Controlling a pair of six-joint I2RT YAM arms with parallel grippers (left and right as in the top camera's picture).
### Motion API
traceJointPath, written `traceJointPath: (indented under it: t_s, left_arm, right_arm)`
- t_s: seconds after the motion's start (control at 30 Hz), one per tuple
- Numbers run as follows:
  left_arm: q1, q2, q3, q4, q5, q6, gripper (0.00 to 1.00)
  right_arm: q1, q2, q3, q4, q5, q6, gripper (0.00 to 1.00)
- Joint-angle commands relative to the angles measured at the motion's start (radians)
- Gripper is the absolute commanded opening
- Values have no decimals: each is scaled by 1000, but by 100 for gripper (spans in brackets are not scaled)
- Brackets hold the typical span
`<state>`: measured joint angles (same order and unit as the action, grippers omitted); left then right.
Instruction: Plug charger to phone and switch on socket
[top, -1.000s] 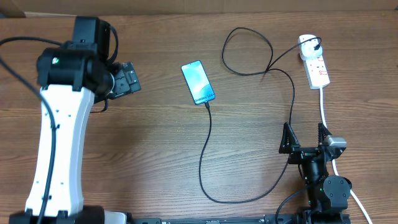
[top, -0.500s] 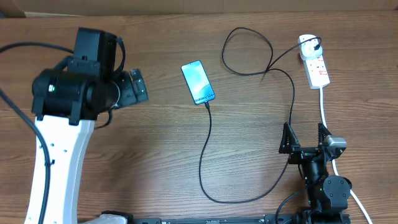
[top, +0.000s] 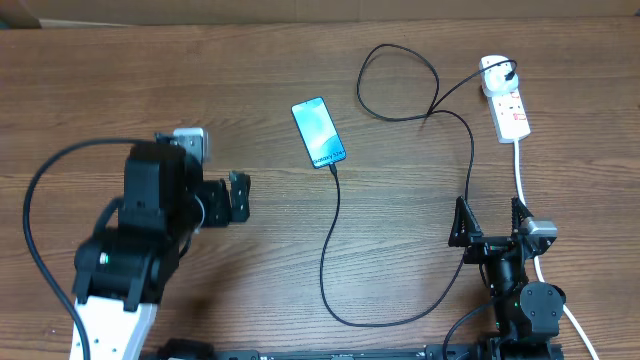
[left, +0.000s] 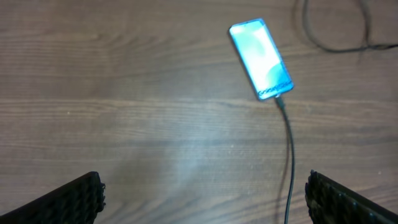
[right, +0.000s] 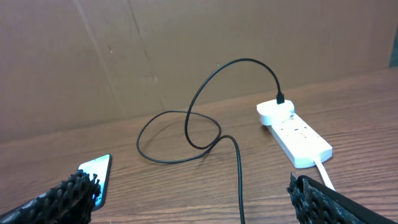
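The phone (top: 319, 132) lies screen-up on the table, lit blue-white; it also shows in the left wrist view (left: 260, 58) and at the lower left of the right wrist view (right: 96, 177). The black charger cable (top: 335, 240) has its tip at the phone's lower end and loops across the table to the white adapter (top: 494, 73) on the socket strip (top: 510, 108). The strip shows in the right wrist view (right: 297, 134). My left gripper (top: 238, 197) is open and empty, left of and below the phone. My right gripper (top: 491, 218) is open and empty, below the strip.
The strip's thick white cord (top: 522, 175) runs down past my right gripper. A cardboard wall (right: 186, 43) stands behind the table's far edge.
My left arm has swung down and towards the front of the table, its gripper moving right and lower. The right arm, phone and cable have not moved.
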<state>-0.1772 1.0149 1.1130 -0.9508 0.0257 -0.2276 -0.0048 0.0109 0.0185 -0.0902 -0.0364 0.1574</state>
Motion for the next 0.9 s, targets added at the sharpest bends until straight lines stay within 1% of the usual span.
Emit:
traceJointPath:
  t_s: [0.0, 0.17, 0.27, 0.43, 0.6, 0.87]
  left_arm:
    - [1, -119, -114, 53, 46, 42, 100]
    - [2, -320, -285, 133, 44, 42, 100]
    - [2, -410, -388, 140, 42, 95, 100]
    - [2, -420, -423, 145, 34, 93, 100]
    - [3, -483, -423, 166, 21, 94, 100]
    - [103, -655, -435, 172, 90, 95, 100]
  right_arm:
    - [5, -8, -11, 6, 13, 5, 100]
    - [5, -8, -11, 6, 13, 6, 100]
    - [5, -8, -11, 6, 13, 5, 100]
    - [5, -8, -11, 6, 13, 6, 100]
    - [5, -8, -11, 6, 13, 5, 100]
    - [5, -8, -11, 6, 13, 5, 100]
